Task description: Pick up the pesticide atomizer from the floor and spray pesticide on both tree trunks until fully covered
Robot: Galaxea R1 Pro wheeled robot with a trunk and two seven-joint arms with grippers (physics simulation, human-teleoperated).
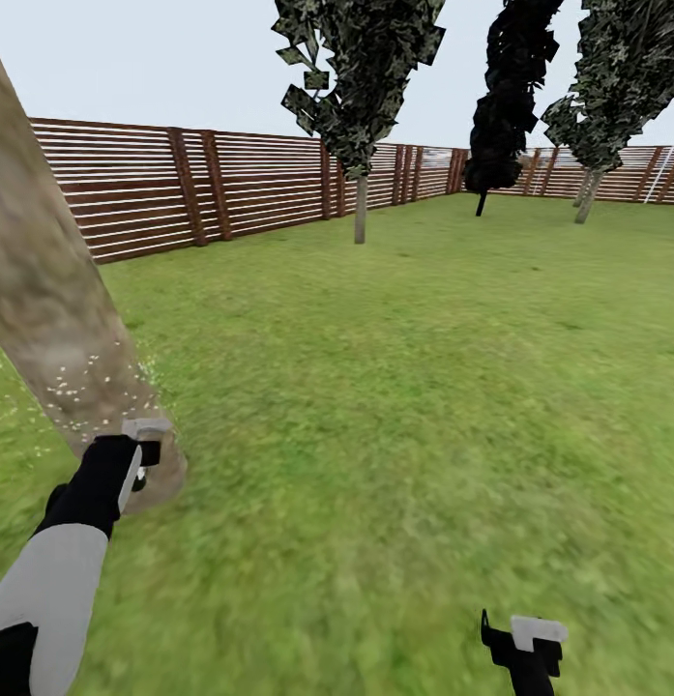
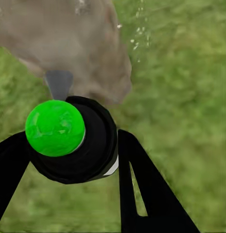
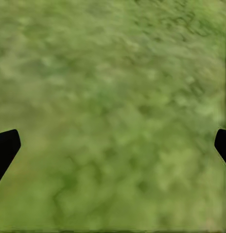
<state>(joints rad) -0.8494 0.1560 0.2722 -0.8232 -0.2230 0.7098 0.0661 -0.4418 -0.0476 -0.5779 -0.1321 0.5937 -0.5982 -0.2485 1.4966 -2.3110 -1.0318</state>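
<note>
Left gripper [image 2: 69, 160] pinching round black atomizer [image 2: 76, 145], green-capped; mottled trunk [image 2: 78, 43] at 12 o'clock, whitish specks [image 1: 80, 391]. Right gripper [image 3: 113, 145] spread over grass [image 3: 113, 87].

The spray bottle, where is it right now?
The atomizer sits clamped in the left gripper, low on the left of the head view, right up by the foot of the near tree trunk on the lawn.

Green lawn [image 1: 404, 387] wide, mottled. Brown horizontal-slat wooden fence [image 1: 259, 184] rings far edge. Narrow dark columnar tree [image 1: 506, 97] near fence. Pale overcast sky [image 1: 162, 58].
</note>
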